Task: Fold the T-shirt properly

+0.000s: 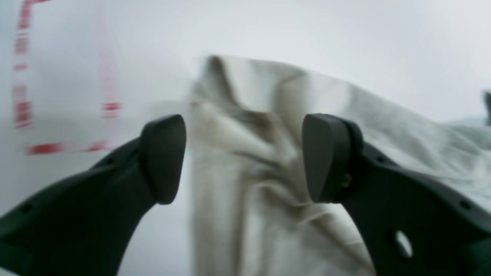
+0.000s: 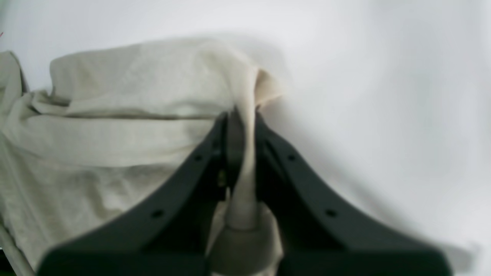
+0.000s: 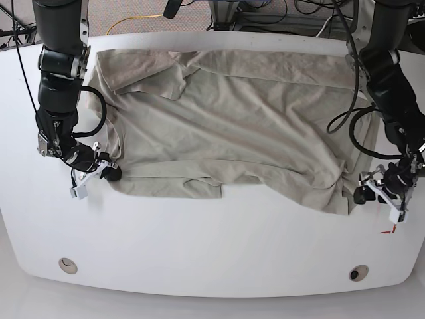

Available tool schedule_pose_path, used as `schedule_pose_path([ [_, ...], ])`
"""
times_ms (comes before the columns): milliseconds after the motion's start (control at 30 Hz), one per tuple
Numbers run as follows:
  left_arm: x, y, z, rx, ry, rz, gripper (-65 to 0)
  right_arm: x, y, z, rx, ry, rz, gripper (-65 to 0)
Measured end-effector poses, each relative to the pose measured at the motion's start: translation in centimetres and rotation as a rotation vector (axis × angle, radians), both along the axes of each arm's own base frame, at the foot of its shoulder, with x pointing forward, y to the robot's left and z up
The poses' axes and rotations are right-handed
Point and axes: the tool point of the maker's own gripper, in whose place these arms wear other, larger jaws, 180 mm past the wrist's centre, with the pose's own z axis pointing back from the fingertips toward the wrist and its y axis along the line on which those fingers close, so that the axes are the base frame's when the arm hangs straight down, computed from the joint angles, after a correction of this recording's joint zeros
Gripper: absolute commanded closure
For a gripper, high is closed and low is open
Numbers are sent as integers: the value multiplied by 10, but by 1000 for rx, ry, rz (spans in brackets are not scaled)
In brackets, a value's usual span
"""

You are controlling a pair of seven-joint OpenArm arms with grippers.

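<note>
A large, pale beige, soft cotton T-shirt (image 3: 232,126) lies spread over the far half of a white, round-cornered desk (image 3: 212,252), rumpled, with one short sleeve folded in over its upper corner on the base view's left and a loose fold along its near hem.

The left end effector (image 1: 243,157), on the base view's right, sits at the T-shirt's near corner on that side. Its two dark pads (image 1: 163,159) stand wide apart, with a bunched, creased ridge of the T-shirt lying between them. Neither pad seems to press on the cloth, though the wrist picture is blurred, so a light touch cannot be ruled out. Dashed red markings (image 1: 23,76) show on the desk just beyond the T-shirt's edge on the left of this wrist view.

The right end effector (image 2: 242,130), on the base view's left, is at the T-shirt's opposite near corner, close to the desk's surface. Its jaws are closed tight on a thin pinch of the T-shirt's edge, which rises as a small peak just past the fingertips, and more cloth is gathered between the finger bases.

In the near strip of the desk, well apart from the T-shirt, are two small round holes (image 3: 67,265), one toward each front corner.
</note>
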Motion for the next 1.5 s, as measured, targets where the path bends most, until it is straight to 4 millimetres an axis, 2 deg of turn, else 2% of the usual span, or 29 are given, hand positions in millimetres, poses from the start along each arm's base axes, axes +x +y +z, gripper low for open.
schedule_pose_path([
  [100, -4, 24, -8, -2, 27, 38, -447, 0, 0, 0, 0, 0, 0, -3],
  [233, -5, 36, -19, -53, 32, 76, -447, 0, 2, 0, 7, -1, -1, -3],
  [433, -12, 34, -38, -94, 60, 83, -450, 0, 2, -1, 7, 0, -1, -3],
  [700, -4, 9, -41, -180, 17, 70, -451, 0, 2, 0, 8, -1, -2, -3],
  [900, -14, -4, -67, -265, 63, 94, -451, 0, 2, -1, 8, 0, -2, -3],
  [1133, -12, 2, -68, -293, 19, 127, -447, 0, 2, 0, 8, -1, -2, -3],
  [1367, -26, 24, -71, -266, 26, 153, -447, -2, 0, -2, 8, 2, -5, -3],
  [1500, -28, 27, -71, -255, 35, 153, -449, -5, 1, -3, 23, -6, -13, -3],
])
